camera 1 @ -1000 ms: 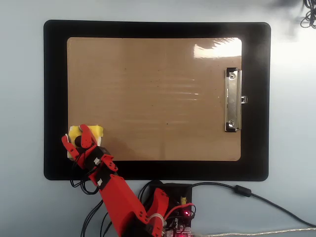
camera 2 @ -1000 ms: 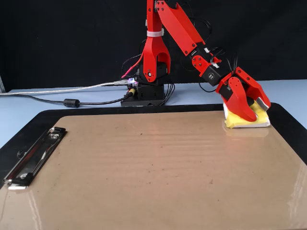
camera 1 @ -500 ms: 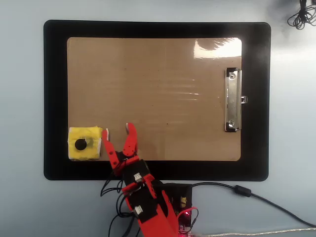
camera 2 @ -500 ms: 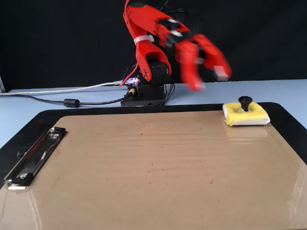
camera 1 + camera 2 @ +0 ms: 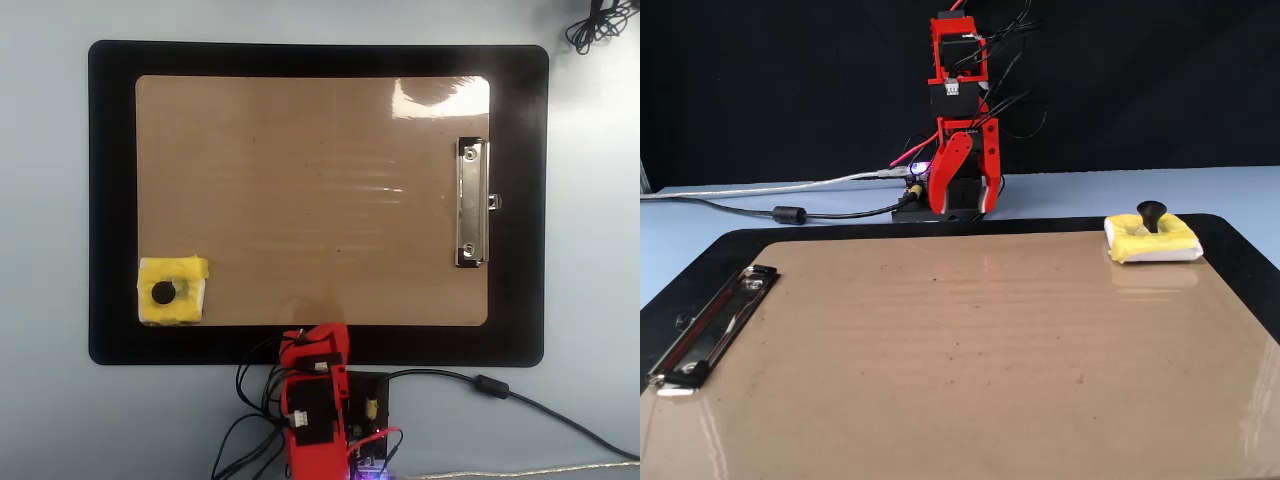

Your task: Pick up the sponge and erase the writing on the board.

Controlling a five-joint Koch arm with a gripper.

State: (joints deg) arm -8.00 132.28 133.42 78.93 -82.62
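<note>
The tan glossy board [image 5: 310,190] lies on a black mat [image 5: 110,200], with its silver clip [image 5: 472,203] at the right in the overhead view. The yellow sponge [image 5: 173,291] with its black knob sits on the board's lower left corner there, and at the far right in the fixed view [image 5: 1152,238]. No pen writing shows on the board [image 5: 960,350]. My red gripper [image 5: 965,203] hangs folded at the arm's base, off the board and well away from the sponge. Its jaws stand a little apart and hold nothing. It also shows in the overhead view [image 5: 315,340].
The arm's base [image 5: 320,420] with several cables stands at the mat's near edge in the overhead view. A thick black cable [image 5: 520,400] runs off to the right. The clip [image 5: 710,325] rises above the board at the left of the fixed view.
</note>
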